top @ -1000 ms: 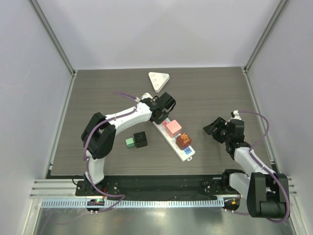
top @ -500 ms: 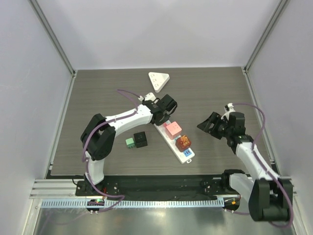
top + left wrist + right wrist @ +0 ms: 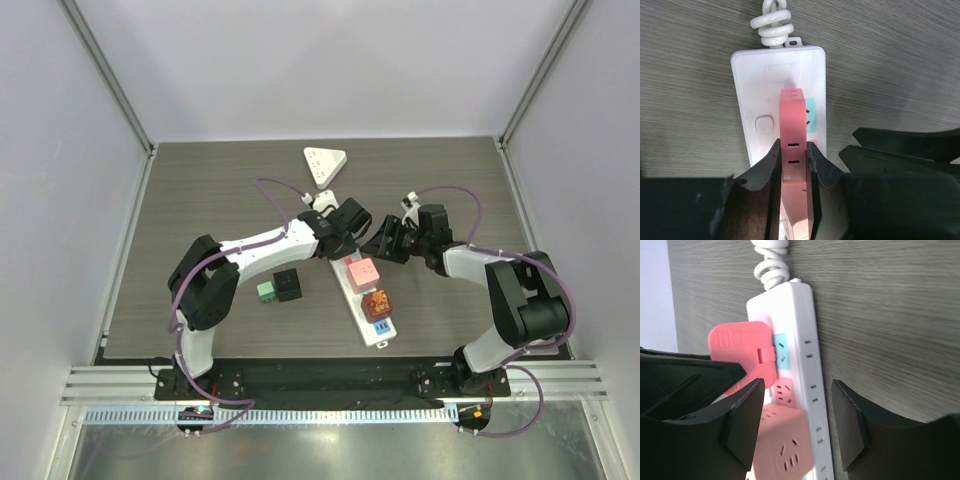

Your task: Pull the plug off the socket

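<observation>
right arm in from the right, now at the strip

right gripper (image 3: 385, 240) is no longer out at the table's right side but just beside the white power strip (image 3: 379, 335). its jaws stand apart, one finger on each side of the strip in its wrist view. left gripper (image 3: 792, 155) is clamped narrow on the flat pink plug (image 3: 792, 112), at the strip's cable end.

surface: dark wood-grain table (image 3: 200, 200), pale walls, metal corner posts (image 3: 110, 85). a pink cube adapter (image 3: 360, 272) and an orange plug (image 3: 377, 302) sit further along the strip.

the fingers hide the plug's base, so i cannot tell whether its pins are seated or out.
</observation>
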